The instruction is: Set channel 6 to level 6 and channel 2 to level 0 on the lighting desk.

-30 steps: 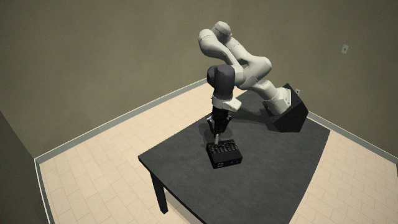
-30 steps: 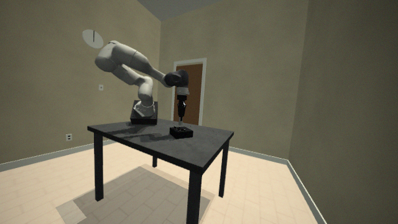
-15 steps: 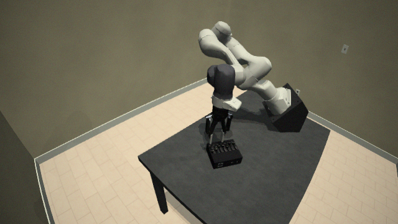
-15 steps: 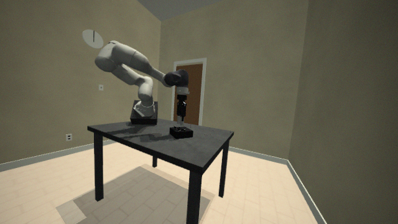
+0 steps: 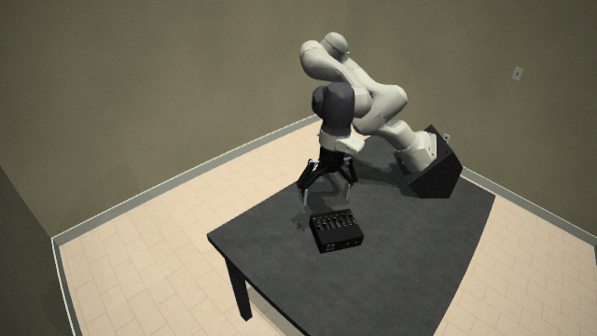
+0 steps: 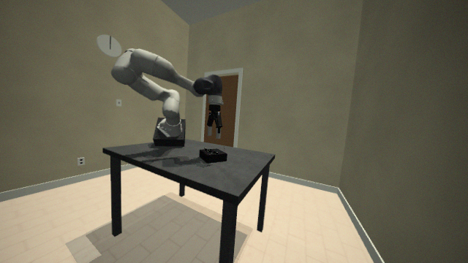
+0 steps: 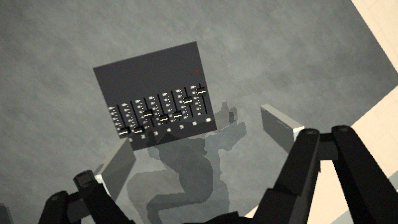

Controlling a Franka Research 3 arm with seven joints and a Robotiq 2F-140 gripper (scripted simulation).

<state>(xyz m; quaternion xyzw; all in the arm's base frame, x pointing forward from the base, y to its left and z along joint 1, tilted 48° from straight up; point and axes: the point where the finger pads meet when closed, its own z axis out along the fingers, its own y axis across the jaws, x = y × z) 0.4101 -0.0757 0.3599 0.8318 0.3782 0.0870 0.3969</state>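
The lighting desk [image 5: 336, 230] is a small black box that stands flat on the dark table; it also shows in the exterior view [image 6: 213, 155]. In the wrist view the desk [image 7: 157, 97] shows a row of several faders. The two leftmost caps [image 7: 130, 130] sit low, near the scale end closest to me. Of the three middle caps, the left one sits about halfway and the other two sit low, and the two rightmost caps [image 7: 194, 96] sit highest. My gripper [image 5: 326, 191] hangs well above the table on the desk's fader side, wide open and empty. It also shows in the exterior view [image 6: 214, 135] and in the wrist view [image 7: 200, 145]. It touches nothing.
The robot base [image 5: 431, 163] stands on a black block at the table's far corner. The table edge [image 7: 370, 105] lies to the right of the desk, with tiled floor beyond it.
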